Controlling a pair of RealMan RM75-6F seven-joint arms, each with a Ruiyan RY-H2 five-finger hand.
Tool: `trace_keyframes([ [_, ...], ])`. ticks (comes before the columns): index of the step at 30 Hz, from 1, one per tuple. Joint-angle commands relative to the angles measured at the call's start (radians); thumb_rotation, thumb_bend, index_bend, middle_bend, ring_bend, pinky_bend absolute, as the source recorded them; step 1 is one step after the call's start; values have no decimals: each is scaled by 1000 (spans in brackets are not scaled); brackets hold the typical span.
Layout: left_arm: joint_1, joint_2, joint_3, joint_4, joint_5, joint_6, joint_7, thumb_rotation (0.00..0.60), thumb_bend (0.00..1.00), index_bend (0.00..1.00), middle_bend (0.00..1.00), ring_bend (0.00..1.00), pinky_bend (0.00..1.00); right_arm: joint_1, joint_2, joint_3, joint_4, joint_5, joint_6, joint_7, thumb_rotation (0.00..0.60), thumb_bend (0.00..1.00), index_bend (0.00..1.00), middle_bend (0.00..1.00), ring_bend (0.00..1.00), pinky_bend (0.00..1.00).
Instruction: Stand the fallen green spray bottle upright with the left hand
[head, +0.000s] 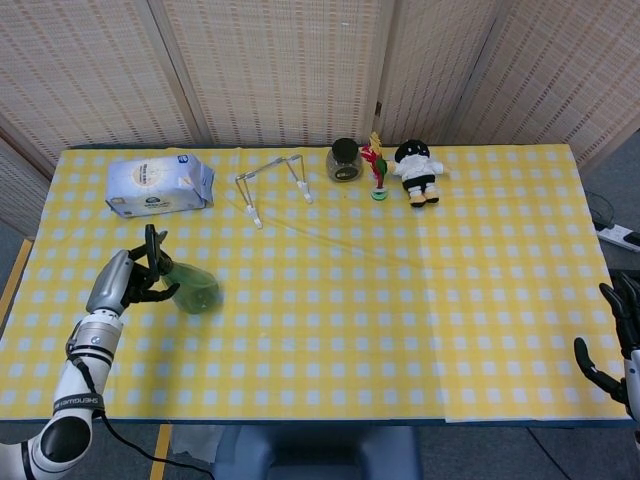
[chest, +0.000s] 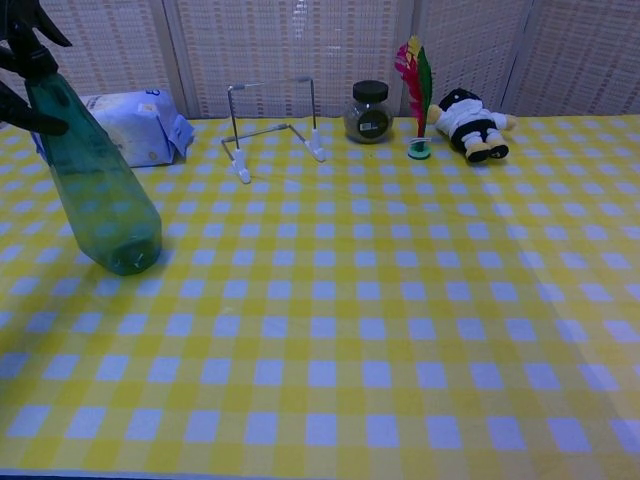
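The green spray bottle leans on the yellow checked table, its base down on the cloth and its black nozzle end raised to the left. My left hand grips the bottle's neck and nozzle; in the chest view only dark fingers show at the top left edge. My right hand hangs off the table's right edge, fingers apart, holding nothing.
A blue-white tissue pack lies behind the bottle. A wire stand, a dark jar, a feather toy and a plush doll line the back. The table's left edge is close to my left hand.
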Motion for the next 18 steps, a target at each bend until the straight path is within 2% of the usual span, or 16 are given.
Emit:
trace_keyframes([
  [1, 4, -3, 12, 5, 27, 10, -6, 600, 508, 568, 1000, 1000, 1000, 1, 0, -2, 0, -1, -4, -2, 600, 456, 0, 0, 0, 0],
  [13, -6, -9, 29, 35, 28, -12, -18, 600, 506, 551, 1000, 1000, 1000, -1, 1, -1, -1, -1, 2, 0, 600, 456, 0, 0, 0, 0],
  [18, -9, -4, 31, 41, 26, -22, -27, 600, 488, 463, 1000, 1000, 1000, -2, 1, -1, 0, -2, 4, 1, 600, 456, 0, 0, 0, 0],
])
